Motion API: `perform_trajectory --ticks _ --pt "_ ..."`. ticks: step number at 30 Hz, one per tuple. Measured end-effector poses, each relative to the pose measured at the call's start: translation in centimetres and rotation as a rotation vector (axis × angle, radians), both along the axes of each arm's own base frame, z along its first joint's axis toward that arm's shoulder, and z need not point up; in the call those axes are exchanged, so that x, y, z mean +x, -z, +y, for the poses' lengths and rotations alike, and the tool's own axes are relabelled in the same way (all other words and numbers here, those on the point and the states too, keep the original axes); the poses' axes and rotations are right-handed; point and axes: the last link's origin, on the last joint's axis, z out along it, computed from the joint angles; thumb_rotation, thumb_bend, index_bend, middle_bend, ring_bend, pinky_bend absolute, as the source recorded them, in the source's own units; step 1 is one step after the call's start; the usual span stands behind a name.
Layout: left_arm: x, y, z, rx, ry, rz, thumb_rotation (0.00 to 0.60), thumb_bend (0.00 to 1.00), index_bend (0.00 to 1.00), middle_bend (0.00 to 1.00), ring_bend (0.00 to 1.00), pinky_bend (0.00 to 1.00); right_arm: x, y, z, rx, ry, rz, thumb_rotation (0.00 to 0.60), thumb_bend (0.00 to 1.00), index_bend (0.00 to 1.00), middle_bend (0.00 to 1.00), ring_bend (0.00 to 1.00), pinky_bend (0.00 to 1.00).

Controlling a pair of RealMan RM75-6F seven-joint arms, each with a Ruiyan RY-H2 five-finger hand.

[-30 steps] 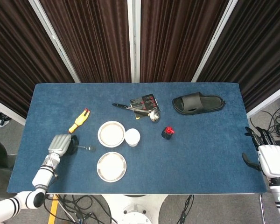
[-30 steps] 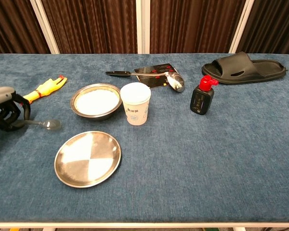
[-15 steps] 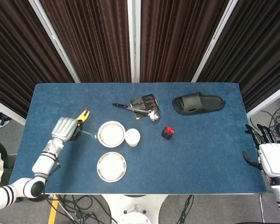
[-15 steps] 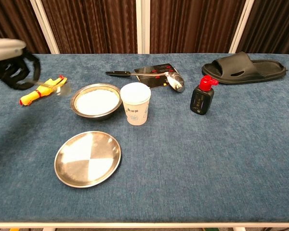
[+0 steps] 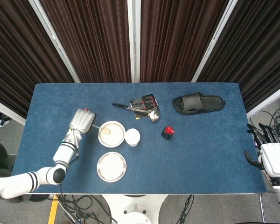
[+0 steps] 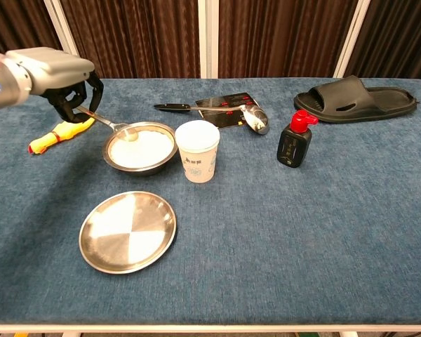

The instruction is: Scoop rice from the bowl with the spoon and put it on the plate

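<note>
My left hand (image 6: 59,77) (image 5: 81,121) hovers left of the steel bowl of rice (image 6: 139,146) (image 5: 111,134) and holds a metal spoon (image 6: 112,126) by its handle. The spoon slants down to the right, its head just over the rice near the bowl's left rim. An empty steel plate (image 6: 128,231) (image 5: 111,166) lies in front of the bowl, near the table's front edge. My right hand (image 5: 271,151) hangs off the table's right edge with its fingers spread, holding nothing.
A white paper cup (image 6: 197,160) stands right beside the bowl. A yellow rubber chicken (image 6: 56,133) lies under my left hand. Behind are a ladle (image 6: 255,119) on a dark card, a red-capped black bottle (image 6: 295,141) and a black slipper (image 6: 356,97).
My left hand carried the spoon from the table's left front up and to the right, over the yellow toy, and the spoon's head has come over the rice. My right hand stayed put.
</note>
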Motion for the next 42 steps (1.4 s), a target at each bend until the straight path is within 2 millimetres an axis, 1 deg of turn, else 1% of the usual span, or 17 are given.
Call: perform_trajectory --ticks 9,15,20,25,29,42 --pt "0.9 1.8 -0.3 0.058 0.05 0.208 0.6 0.53 0.64 0.91 0.88 1.0 -0.4 0.1 0.1 0.003 0.013 -0.003 0.6 0.27 0.06 0.23 0.0 0.07" --pt "1.9 3.6 -1.3 0.071 0.082 0.283 0.6 0.53 0.64 0.91 0.88 1.0 -0.7 0.0 0.2 0.002 0.024 -0.008 0.6 0.27 0.06 0.23 0.0 0.07" --pt "2.6 4.9 -2.0 0.056 0.106 0.29 0.6 0.53 0.64 0.91 0.88 1.0 -0.9 -0.1 0.3 0.0 0.029 -0.009 0.6 0.27 0.06 0.23 0.0 0.07" --pt "3.0 4.9 -2.1 0.037 0.071 0.214 0.6 0.53 0.64 0.91 0.88 1.0 -1.1 -0.1 0.3 0.0 0.035 -0.011 0.6 0.27 0.06 0.23 0.0 0.07" --pt "2.9 4.3 -2.0 0.017 0.011 0.111 0.6 0.53 0.64 0.91 0.88 1.0 -1.1 -0.2 0.4 -0.002 0.034 -0.011 0.6 0.27 0.06 0.23 0.0 0.07" --pt "0.7 0.9 -0.9 -0.052 -0.203 -0.252 0.6 0.54 0.64 0.91 0.88 1.0 -0.7 0.0 0.4 0.0 0.025 -0.009 0.6 0.27 0.06 0.23 0.0 0.07"
